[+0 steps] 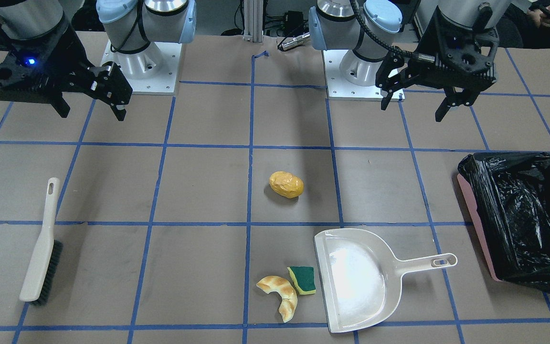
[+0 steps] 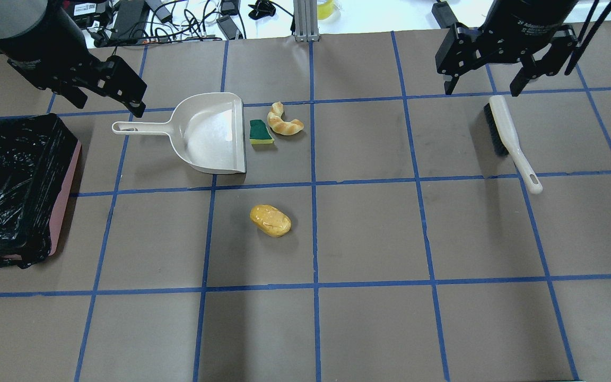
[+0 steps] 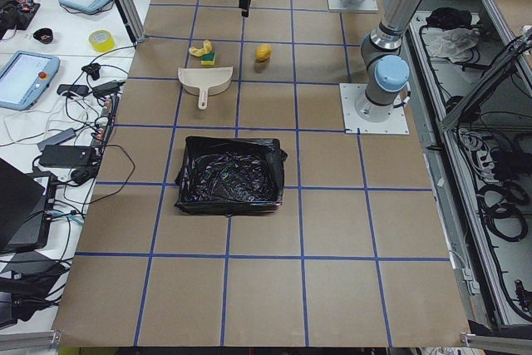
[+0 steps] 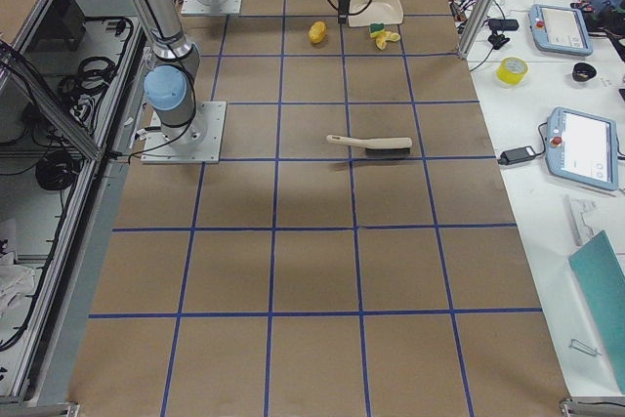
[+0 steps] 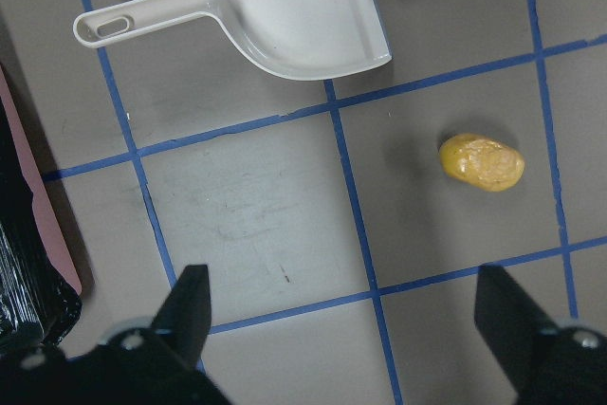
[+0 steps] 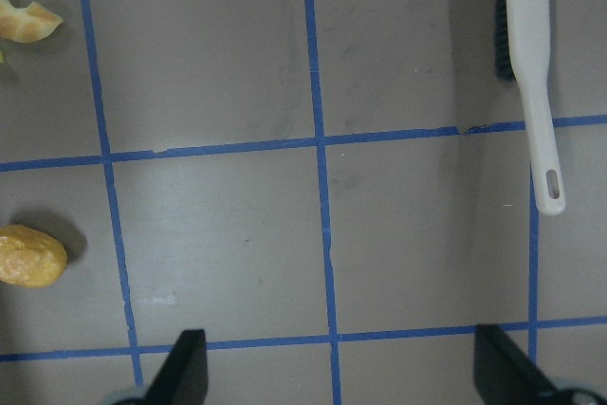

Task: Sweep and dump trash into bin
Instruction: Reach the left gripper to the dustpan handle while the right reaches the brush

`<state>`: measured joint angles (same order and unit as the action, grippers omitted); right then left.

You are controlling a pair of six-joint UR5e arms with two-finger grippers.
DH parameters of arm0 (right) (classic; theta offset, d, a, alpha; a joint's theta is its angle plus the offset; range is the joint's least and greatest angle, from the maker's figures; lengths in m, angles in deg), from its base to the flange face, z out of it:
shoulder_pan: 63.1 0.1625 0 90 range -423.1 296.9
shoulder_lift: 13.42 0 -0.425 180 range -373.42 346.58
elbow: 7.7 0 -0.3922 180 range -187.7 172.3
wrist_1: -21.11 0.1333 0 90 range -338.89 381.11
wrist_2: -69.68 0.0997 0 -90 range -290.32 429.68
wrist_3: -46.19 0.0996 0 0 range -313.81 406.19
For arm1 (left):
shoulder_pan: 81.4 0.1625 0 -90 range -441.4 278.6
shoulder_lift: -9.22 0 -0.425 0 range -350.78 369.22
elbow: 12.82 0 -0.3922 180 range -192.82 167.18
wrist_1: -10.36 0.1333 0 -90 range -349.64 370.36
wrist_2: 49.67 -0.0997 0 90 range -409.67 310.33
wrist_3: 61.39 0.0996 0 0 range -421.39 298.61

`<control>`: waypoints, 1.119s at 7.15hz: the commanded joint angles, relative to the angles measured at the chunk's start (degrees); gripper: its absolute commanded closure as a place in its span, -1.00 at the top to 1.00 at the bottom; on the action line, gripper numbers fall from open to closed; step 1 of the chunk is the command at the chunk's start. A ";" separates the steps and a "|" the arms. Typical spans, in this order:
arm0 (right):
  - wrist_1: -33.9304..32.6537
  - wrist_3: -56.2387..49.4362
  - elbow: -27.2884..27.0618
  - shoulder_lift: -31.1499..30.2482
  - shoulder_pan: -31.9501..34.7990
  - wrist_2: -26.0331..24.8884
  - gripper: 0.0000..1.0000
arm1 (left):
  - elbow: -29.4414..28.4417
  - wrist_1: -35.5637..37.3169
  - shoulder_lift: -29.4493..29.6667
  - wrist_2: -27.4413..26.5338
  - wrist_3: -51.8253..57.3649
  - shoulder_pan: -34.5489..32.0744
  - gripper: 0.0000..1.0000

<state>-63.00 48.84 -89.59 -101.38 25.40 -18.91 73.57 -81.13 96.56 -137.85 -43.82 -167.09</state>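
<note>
The trash lies on the brown table: a yellow-orange potato lump [image 1: 286, 185] [image 2: 270, 220] mid-table, and a tan croissant piece [image 1: 280, 291] [image 2: 283, 121] and a green-and-yellow sponge [image 1: 302, 279] [image 2: 260, 132] next to the mouth of the white dustpan [image 1: 356, 282] [image 2: 210, 132]. The pink bin [image 1: 471, 210] [image 2: 66, 191], lined with a black bag, stands on my left side. My left gripper [image 1: 412, 112] [image 2: 109, 109] [image 5: 346, 320] is open and empty, raised near the dustpan handle. My right gripper [image 1: 92, 114] [image 2: 480, 91] [image 6: 332, 367] is open and empty above the brush.
A white-handled brush with black bristles [image 1: 41, 253] [image 2: 509, 140] [image 6: 531, 73] lies flat on my right side. Blue tape lines grid the table. Both arm bases [image 1: 136, 62] stand at the robot's edge. Cables and tablets lie beyond the far edge.
</note>
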 commanded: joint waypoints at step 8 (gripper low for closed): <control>-17.10 -31.70 -14.42 8.82 -18.33 -2.62 1.00 | 2.56 19.63 17.65 -1.54 52.74 10.10 1.00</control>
<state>-75.52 23.11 -101.78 -96.48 11.99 -20.48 76.07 -67.27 108.73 -138.22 -1.18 -157.77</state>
